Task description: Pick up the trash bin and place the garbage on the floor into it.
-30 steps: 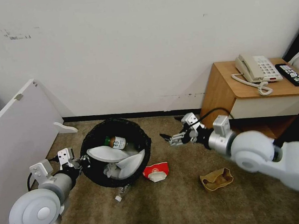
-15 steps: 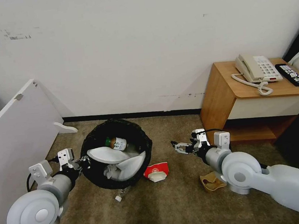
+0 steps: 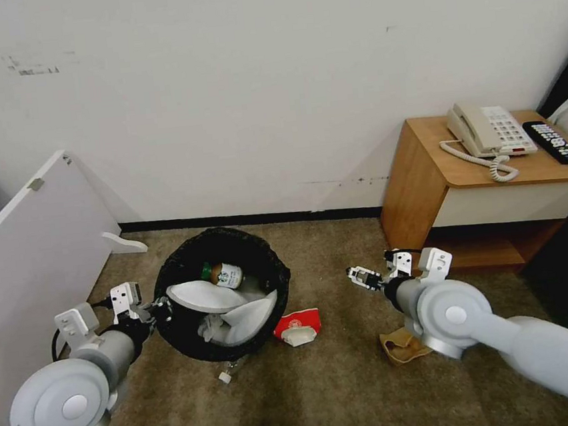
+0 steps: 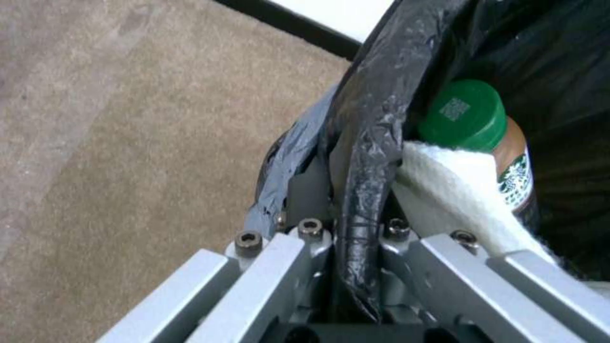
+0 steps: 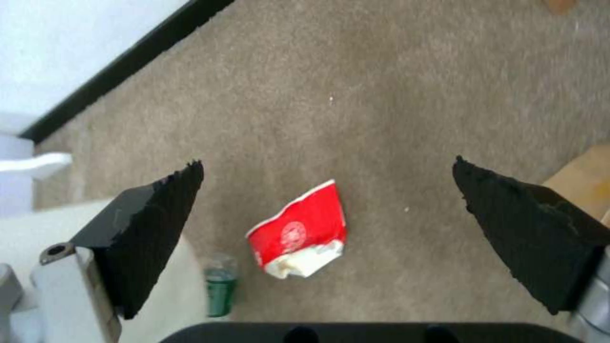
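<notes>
Your right gripper (image 3: 357, 277) hangs above the floor with its jaws spread wide and nothing between them. Just to its left and a little nearer you, the crushed red-and-white paper cup (image 3: 297, 325) lies flat on the beige short-pile carpet (image 3: 328, 396), long axis roughly crosswise, centred between the jaws in the wrist view. Beyond it your left gripper (image 3: 151, 311) is clamped on the black-bag-lined rim of the round trash bin (image 3: 261, 255).

Black-lined trash bin (image 3: 223, 292); red-white cup (image 5: 299, 236); beige carpet (image 3: 327, 383); bottle (image 5: 220, 285) seemingly green.
</notes>
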